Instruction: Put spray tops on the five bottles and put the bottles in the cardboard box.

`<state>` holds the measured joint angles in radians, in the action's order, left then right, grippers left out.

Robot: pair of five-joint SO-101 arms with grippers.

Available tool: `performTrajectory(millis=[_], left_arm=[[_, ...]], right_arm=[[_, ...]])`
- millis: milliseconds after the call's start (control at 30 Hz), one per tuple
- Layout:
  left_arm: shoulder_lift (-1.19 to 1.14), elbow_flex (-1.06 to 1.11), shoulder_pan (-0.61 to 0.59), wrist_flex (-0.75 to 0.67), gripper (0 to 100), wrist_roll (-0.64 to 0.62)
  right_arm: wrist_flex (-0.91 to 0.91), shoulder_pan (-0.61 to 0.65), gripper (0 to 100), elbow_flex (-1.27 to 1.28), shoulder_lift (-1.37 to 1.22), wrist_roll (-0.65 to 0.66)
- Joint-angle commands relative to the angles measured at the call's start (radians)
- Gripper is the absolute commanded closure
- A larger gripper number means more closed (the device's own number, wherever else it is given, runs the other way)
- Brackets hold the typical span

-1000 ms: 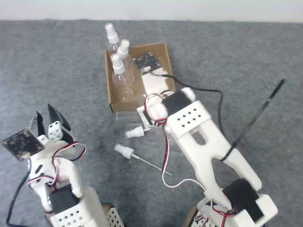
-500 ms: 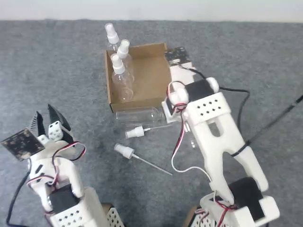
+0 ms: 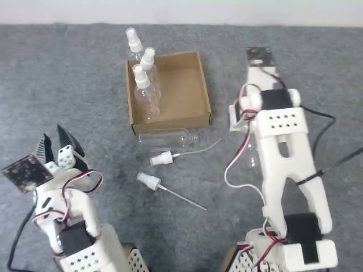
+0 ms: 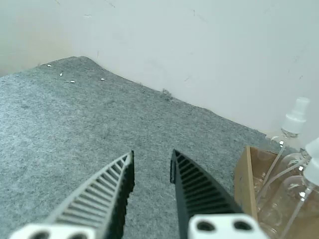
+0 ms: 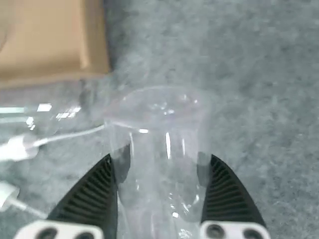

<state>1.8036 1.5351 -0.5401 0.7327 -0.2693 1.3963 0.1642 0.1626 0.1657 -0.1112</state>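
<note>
The left arm [image 3: 63, 211] sits folded back low at the near left in the high view. The left gripper [image 4: 152, 155] is raised and points forward and slightly down, its two black ribbed fingers [image 4: 107, 196] parted with a clear gap between the tips and nothing held. The right arm [image 3: 283, 141] stretches forward from its base at the near right, its white links nearly in line, and the right gripper [image 5: 160, 160] points downward with its jaws pressed against both sides of a clear bottle [image 5: 159, 119].
</note>
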Motion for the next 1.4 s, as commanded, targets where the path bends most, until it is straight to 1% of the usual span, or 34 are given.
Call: performTrajectory(millis=[0, 67, 200, 267, 533, 667, 833, 1067, 1133, 1267, 1367], left_arm=[[0.018, -0.012, -0.006, -0.032, 89, -0.012], [0.018, -0.012, -0.005, -0.032, 89, -0.012], [0.018, -0.012, -0.005, -0.032, 89, -0.012], [0.018, -0.012, -0.005, -0.032, 89, -0.012], [0.018, -0.012, -0.005, -0.032, 89, -0.012], [0.018, -0.012, -0.005, -0.032, 89, -0.012], [0.018, -0.012, -0.003, -0.032, 89, -0.012], [0.018, -0.012, -0.002, -0.032, 89, -0.012], [0.018, -0.012, -0.002, -0.032, 89, -0.012], [0.018, -0.012, -0.002, -0.032, 89, -0.012], [0.018, -0.012, -0.002, -0.032, 89, -0.012]], right_arm=[[-0.03, -0.048, 89.9, -0.06, 0.068, -0.023], [-0.024, -0.059, 89.7, -0.058, 0.059, -0.106], [-0.041, -0.065, 89.6, -0.034, 0.054, -0.385], [-0.05, -0.065, 89.6, -0.032, 0.047, -0.489], [-0.051, -0.067, 89.6, -0.032, 0.005, -0.772], [-0.053, -0.102, 89.6, -0.032, -0.036, -0.898], [-0.082, -0.157, 89.6, -0.034, -0.099, -0.964], [-0.127, -0.237, 88.6, -0.034, -0.213, -0.974], [-0.127, -0.237, 84.0, -0.034, -0.239, -0.976], [-0.122, -0.232, 69.6, -0.034, -0.288, -0.979], [-0.125, -0.213, 64.2, -0.034, -0.325, -0.979]])
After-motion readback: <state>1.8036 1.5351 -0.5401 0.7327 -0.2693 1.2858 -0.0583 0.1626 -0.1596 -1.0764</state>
